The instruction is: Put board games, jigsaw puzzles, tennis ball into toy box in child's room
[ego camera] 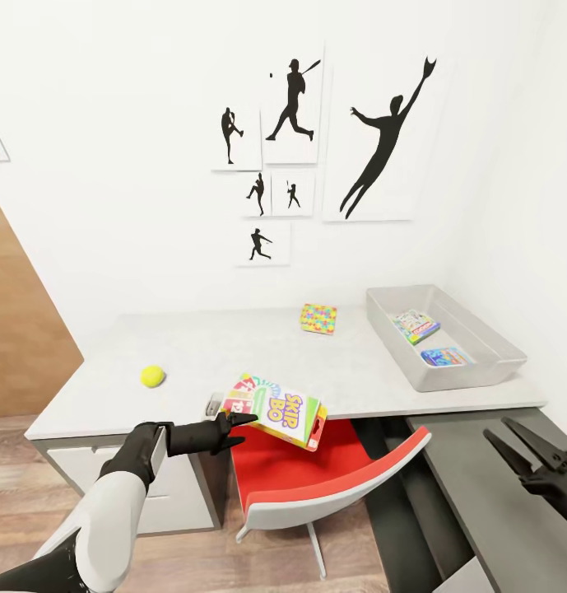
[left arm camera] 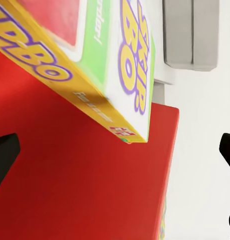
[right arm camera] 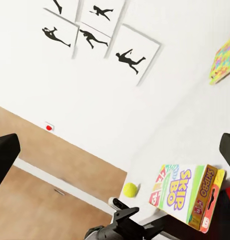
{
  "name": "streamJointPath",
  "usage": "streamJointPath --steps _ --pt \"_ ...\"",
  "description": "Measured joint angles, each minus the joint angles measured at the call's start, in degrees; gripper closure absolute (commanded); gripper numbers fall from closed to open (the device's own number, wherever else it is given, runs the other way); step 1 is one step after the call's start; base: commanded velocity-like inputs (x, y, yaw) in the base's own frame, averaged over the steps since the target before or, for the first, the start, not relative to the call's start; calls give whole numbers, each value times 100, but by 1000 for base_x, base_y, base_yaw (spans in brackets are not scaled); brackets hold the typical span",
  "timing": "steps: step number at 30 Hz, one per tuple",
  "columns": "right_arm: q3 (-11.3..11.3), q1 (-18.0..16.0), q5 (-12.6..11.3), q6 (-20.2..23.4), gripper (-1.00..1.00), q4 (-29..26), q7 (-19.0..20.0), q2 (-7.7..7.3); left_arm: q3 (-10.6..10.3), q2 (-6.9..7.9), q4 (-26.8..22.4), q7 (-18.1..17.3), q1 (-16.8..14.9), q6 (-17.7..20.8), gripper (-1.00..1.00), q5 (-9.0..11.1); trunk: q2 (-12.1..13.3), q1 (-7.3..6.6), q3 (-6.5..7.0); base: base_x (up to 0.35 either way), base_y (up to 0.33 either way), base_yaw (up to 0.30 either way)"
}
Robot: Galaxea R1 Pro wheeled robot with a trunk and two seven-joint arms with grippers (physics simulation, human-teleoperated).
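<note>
A yellow-green Skip-Bo board game (ego camera: pixel 275 409) tilts over the front edge of the table (ego camera: pixel 234 346), above a red chair seat. My left gripper (ego camera: pixel 238 432) is at its near corner; in the left wrist view the box (left arm camera: pixel 109 65) lies past the wide-apart fingers, so the gripper (left arm camera: pixel 117 155) is open. The tennis ball (ego camera: pixel 152 375) rests on the table's left part. One jigsaw puzzle (ego camera: pixel 318 318) lies near the wall. The grey toy box (ego camera: pixel 481 362) at the right holds two board games (ego camera: pixel 415 325) (ego camera: pixel 446 356). My right gripper (ego camera: pixel 497 428) hangs open and empty.
A red chair (ego camera: pixel 316 469) is pushed under the table below the tilted box. A lower dark grey side section (ego camera: pixel 481 494) runs under my right gripper. White drawers (ego camera: pixel 176 494) sit under the table's left end. A wooden door (ego camera: pixel 20 329) stands at the left.
</note>
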Motion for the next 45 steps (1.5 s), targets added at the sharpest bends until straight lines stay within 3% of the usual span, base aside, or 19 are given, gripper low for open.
streamJointPath --steps 5,14,22,25,27,30,34,45 --pt "140 -22 -3 22 -100 0 -328 -7 0 0 0 0 0 0 -100 0 0 0 0 0 0 0" --pt "222 -28 -5 30 -100 0 -387 -33 0 5 0 -7 0 0 -100 0 0 0 0 0 0 0" --pt "272 -29 -2 27 -100 0 -390 -38 0 6 0 -9 0 -1 -100 -1 -320 175 -143 0 0 0" --pt "326 -34 -4 20 -100 0 -415 -40 0 6 0 -8 0 0 -100 0 -321 176 -144 0 0 0" --pt "380 -36 1 15 -100 0 -505 -42 0 6 0 -9 0 0 -100 0 -321 176 -144 0 0 0" --pt "518 -44 -3 15 -100 0 -1105 -84 0 6 0 -8 0 0 -100 0 -321 176 -144 0 0 0" --pt "650 -45 -15 17 -100 0 -1527 -138 0 6 0 -9 0 0 -100 0 -321 176 -144 0 0 0" --pt "718 -34 -24 28 -100 0 -1685 -164 0 6 0 -16 0 0 -100 0 -321 176 -144 0 0 0"
